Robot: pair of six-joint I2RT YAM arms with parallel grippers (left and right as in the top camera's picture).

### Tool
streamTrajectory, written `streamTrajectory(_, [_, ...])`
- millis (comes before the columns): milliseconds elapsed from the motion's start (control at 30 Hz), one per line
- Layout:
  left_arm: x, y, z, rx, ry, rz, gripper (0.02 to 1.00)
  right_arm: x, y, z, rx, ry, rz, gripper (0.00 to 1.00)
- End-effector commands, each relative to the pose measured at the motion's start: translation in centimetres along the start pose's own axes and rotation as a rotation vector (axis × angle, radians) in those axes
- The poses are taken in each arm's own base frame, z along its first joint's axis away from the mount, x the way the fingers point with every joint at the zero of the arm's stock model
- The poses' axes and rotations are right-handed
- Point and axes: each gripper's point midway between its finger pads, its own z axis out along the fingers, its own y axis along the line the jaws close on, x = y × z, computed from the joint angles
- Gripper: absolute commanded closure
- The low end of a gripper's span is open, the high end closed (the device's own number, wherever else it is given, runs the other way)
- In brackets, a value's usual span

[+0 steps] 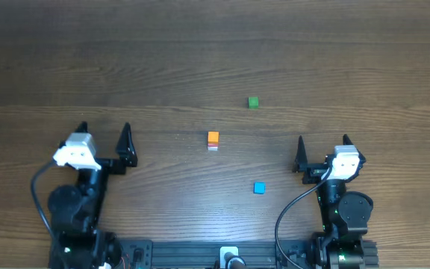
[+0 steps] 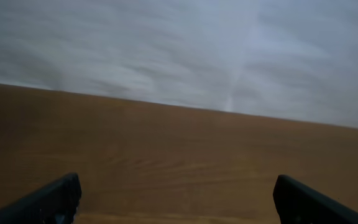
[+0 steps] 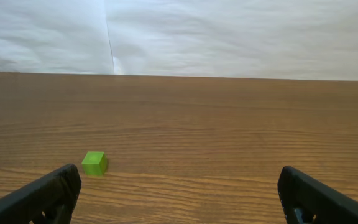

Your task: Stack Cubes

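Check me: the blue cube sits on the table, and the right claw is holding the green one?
Not quite. The right gripper is open and empty; the green cube sits on the table ahead of it, as the right wrist view shows.

A brown wood-grain counter [image 1: 200, 45] with long streaks running side to side spreads under soft, even light, and at its far edge rises a pale white backdrop [image 3: 241, 37], slightly creased like sheeting, with a vertical seam [image 3: 107, 31] running down it.
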Motion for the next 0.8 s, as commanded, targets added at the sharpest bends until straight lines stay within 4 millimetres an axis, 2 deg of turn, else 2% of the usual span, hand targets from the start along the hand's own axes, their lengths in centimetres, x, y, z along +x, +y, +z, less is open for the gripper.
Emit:
streamTrajectory(33, [2.0,0.6,-0.3,-0.002,-0.007,0.040,0.020,0.2,0.0,0.0,0.002,0.000,-0.008,0.009])
streamTrajectory(300, [4.7,2.4,-0.8,-0.066,0.049,0.029,0.020,0.2,-0.1,0.0,0.003,0.000,-0.008,0.009])
streamTrajectory(467, [3.8,2.2,-1.0,-0.060,0.010,0.033,0.020,0.2,-0.1,0.0,0.003,0.000,-0.007,0.007])
streamTrajectory(800, [3.8,2.2,-1.0,-0.060,0.011,0.033,0.018,0.2,-0.1,0.0,0.003,0.000,-0.008,0.007])
